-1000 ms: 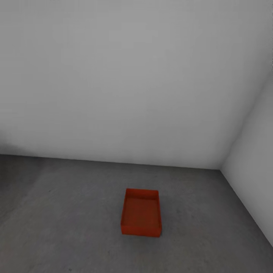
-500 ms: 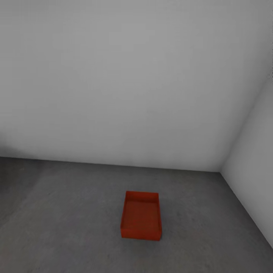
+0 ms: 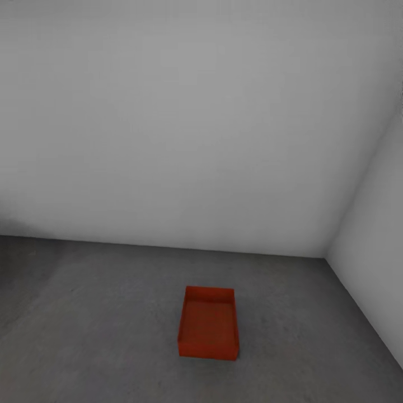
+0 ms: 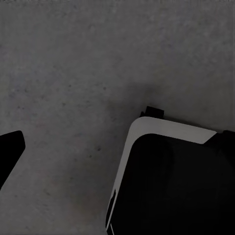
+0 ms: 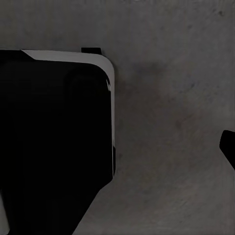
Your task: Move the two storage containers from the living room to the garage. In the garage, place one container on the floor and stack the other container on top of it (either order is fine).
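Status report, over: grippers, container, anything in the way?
Grippers: both open. One container sitting open side up on the garage floor, near the wall corner, nothing stacked on it. Nothing seen between robot and container.

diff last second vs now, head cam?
The whole view slid slightly down the frame, wall line and storage container alike, so the camera moved, not the things. The container sits as before on the floor, open side up, nothing stacked on it.

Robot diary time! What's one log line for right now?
place: garage corner | storage container: one, open side up, alone on floor | stack: not yet | claws: both open
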